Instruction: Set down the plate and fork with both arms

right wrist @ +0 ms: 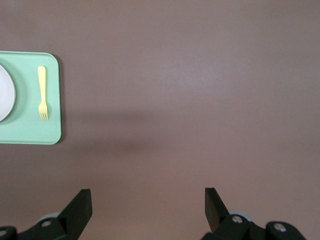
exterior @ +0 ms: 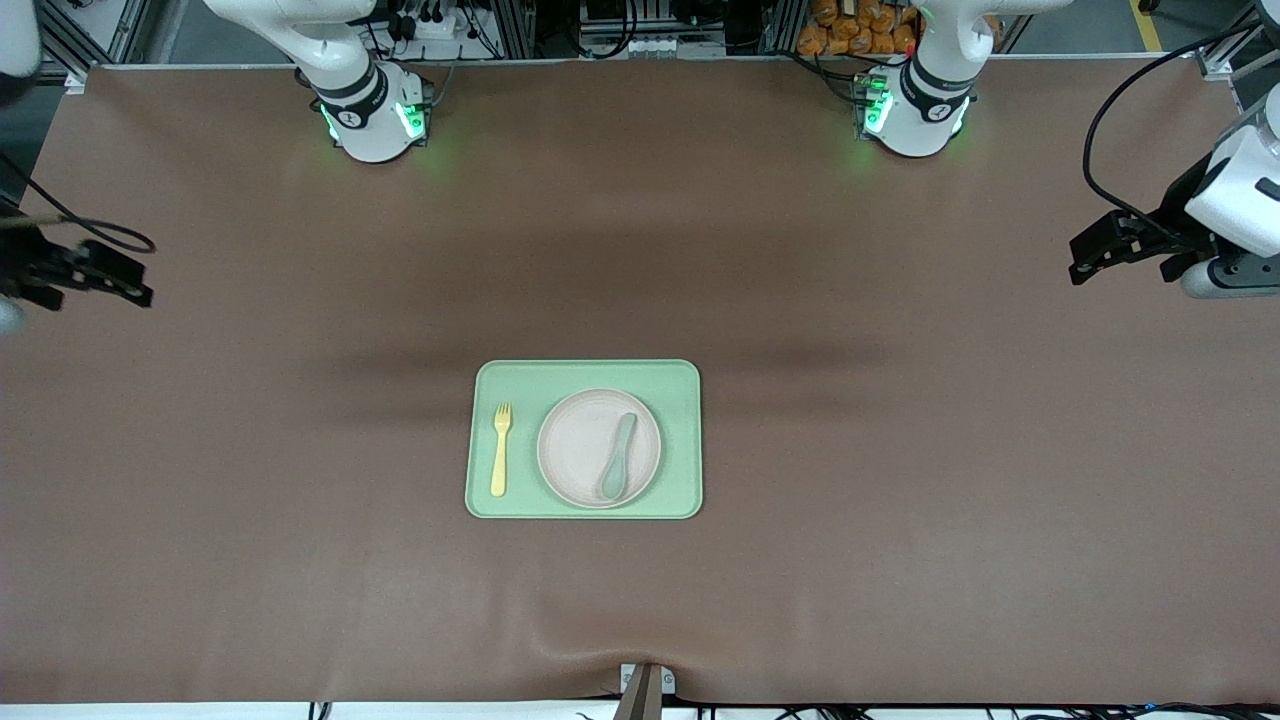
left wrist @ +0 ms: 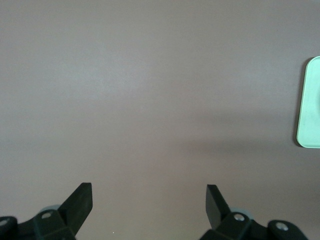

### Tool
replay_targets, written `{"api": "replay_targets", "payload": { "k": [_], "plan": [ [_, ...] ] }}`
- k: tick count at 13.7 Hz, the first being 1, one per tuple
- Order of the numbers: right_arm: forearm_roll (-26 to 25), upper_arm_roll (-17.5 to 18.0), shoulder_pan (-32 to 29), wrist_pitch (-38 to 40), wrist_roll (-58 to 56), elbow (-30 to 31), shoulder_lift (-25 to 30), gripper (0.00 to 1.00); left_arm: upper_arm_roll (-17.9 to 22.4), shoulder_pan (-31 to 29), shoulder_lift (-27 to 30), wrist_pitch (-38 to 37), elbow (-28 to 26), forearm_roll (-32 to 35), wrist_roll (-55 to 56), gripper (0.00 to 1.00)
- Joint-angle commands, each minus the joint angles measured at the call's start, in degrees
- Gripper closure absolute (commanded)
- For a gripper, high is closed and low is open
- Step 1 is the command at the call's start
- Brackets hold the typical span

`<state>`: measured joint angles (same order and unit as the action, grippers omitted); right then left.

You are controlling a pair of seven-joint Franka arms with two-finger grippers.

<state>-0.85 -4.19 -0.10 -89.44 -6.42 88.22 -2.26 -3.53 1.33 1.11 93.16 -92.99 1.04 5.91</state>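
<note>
Tray (exterior: 584, 505) sits mid-table on the brown cloth (exterior: 900, 560), nearer the front camera than both bases. On it: plate (exterior: 580, 445) with a teal spoon (exterior: 617, 458) lying inside, bowl end nearer the camera. Fork (exterior: 500, 449) lies flat on the tray beside the plate, toward the right arm's end, not touching it, tines pointing toward the bases.

Left gripper (exterior: 1100, 252) hangs over bare cloth at the left arm's end of the table, well apart from the tray. Right gripper (exterior: 105, 280) hangs over bare cloth at the right arm's end, also well apart. Left arm waits, right arm moves, both holding nothing.

View differences: only front view shows the spoon and the whole plate. Left wrist view shows its own gripper (left wrist: 149, 202) with fingers (left wrist: 80, 200) wide apart, plus one edge of the tray (left wrist: 309, 102); no plate or fork in it. Right wrist view shows its gripper (right wrist: 148, 205), fingers (right wrist: 81, 202) wide apart, the tray's end (right wrist: 30, 132), the fork (right wrist: 43, 92) and a sliver of plate (right wrist: 5, 95).

Small markings on the arm bases (exterior: 372, 112), can't read them. Bases lit green
</note>
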Motion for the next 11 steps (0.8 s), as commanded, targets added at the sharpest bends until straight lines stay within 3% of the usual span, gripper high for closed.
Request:
{"api": "replay_targets", "payload": {
  "k": [1, 11],
  "plan": [
    [-1.2, 1.4, -1.4, 2.7, -0.4, 1.9, 4.0, 0.00, 0.0, -0.4, -0.3, -1.0, 1.1, -0.9, -1.1, 0.00],
    [-0.6, 1.0, -2.5, 3.7, 3.7, 2.0, 6.1, 0.00, 0.0, -0.4, -0.3, -1.0, 1.0, -0.9, -1.2, 0.00]
  ]
}}
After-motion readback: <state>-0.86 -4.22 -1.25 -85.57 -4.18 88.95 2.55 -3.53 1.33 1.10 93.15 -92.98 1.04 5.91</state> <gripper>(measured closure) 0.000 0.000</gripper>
